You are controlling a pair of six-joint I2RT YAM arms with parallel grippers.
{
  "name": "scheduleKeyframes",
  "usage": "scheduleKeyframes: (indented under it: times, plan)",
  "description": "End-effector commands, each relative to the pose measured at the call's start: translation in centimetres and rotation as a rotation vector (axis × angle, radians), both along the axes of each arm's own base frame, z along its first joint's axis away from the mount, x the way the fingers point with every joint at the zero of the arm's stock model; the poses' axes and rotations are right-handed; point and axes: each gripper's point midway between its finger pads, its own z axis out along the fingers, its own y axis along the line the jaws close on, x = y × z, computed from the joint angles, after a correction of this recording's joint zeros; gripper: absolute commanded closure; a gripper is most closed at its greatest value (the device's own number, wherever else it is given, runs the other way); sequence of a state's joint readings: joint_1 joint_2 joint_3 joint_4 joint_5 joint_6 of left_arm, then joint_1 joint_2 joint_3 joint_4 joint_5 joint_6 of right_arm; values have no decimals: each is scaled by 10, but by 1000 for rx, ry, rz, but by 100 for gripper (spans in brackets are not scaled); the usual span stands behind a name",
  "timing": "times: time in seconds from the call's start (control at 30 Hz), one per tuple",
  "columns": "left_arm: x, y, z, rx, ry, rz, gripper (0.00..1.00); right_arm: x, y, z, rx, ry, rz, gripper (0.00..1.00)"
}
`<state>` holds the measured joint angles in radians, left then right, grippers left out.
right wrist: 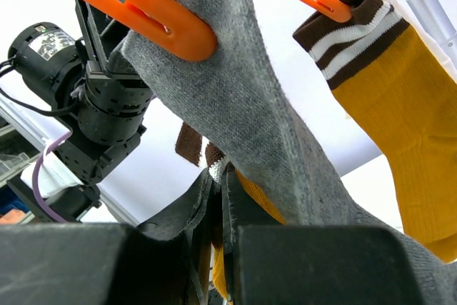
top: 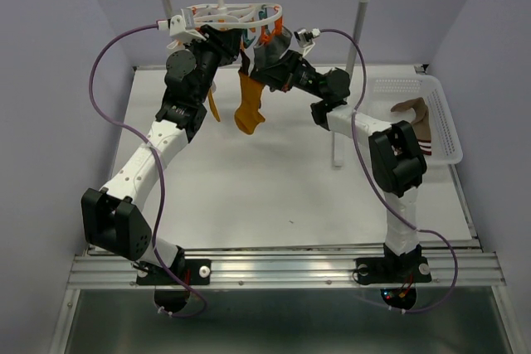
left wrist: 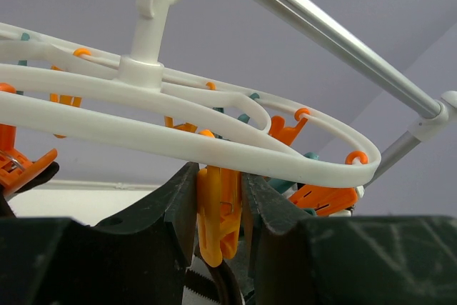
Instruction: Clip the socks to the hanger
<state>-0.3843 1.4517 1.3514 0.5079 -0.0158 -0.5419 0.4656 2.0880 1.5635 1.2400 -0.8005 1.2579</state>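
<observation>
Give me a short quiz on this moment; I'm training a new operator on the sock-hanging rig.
1. True or false: the left gripper is squeezing an orange clip under the hanger.
2. Which sock is the right gripper shut on? A) the mustard sock B) the grey sock C) a white sock
3. Short answer: where does the unclipped sock lie?

Key: 1 true. 2 A. 3 in the basket on the right side of the table.
</observation>
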Motion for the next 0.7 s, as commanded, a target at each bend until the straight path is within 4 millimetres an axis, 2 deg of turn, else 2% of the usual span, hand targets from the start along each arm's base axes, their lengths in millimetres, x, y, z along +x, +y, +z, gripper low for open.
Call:
scheduleKeyframes:
  times: [0.0,0.37,0.47,0.67]
  plan:
    - [-11,0,33,-50,-97,-18,100,-3,-5,26,57,-59,-1,94]
    - [-9,0,33,-61,-96,-20,100,1,-4,31,79,-56,2,93]
    - [-13,-5,34,-55,-104,-54,100,0,-4,33,88,-52,15,92]
    - [-11,-5,33,-68,-107,-55,100,3,-3,29,97,-25,31,91]
